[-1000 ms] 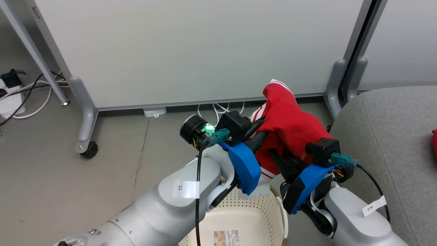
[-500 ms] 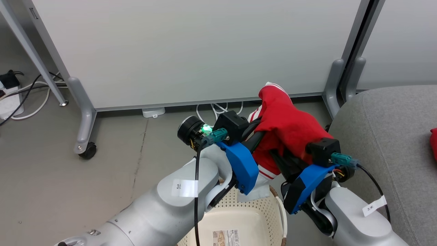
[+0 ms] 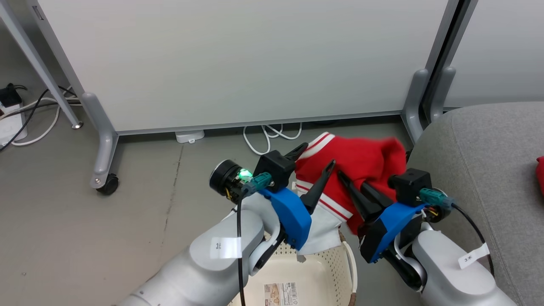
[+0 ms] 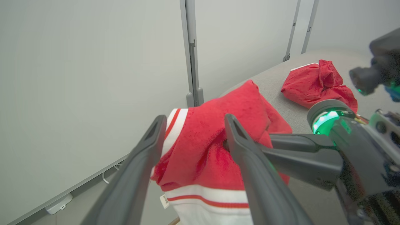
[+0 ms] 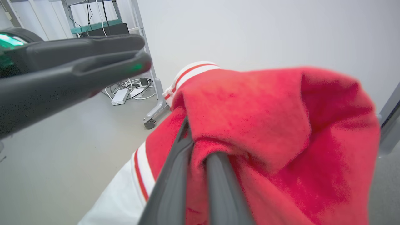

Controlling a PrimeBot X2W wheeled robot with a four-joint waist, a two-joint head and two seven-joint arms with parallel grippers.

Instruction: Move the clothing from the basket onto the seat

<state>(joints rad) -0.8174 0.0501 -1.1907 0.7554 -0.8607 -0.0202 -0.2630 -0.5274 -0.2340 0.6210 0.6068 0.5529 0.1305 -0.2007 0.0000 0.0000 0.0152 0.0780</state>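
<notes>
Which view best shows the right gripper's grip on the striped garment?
Right wrist view: the right gripper pinches the striped garment up close. Head view shows it from above; left wrist view, from the side.

The smooth grey floor (image 3: 85, 238) spreads out to the left of the left claw (image 3: 317, 154). A cream-white plastic basket full of little holes (image 3: 329, 267) stands on it, just under that claw. Some looped white cables (image 3: 276, 131) lie on the floor past its tips. The big grey woven cloth couch seat (image 3: 488, 170) sits just right of the right claw (image 3: 346, 178). A crumpled bright red cloth garment (image 4: 318, 81) lies on it, well apart from that claw.
</notes>
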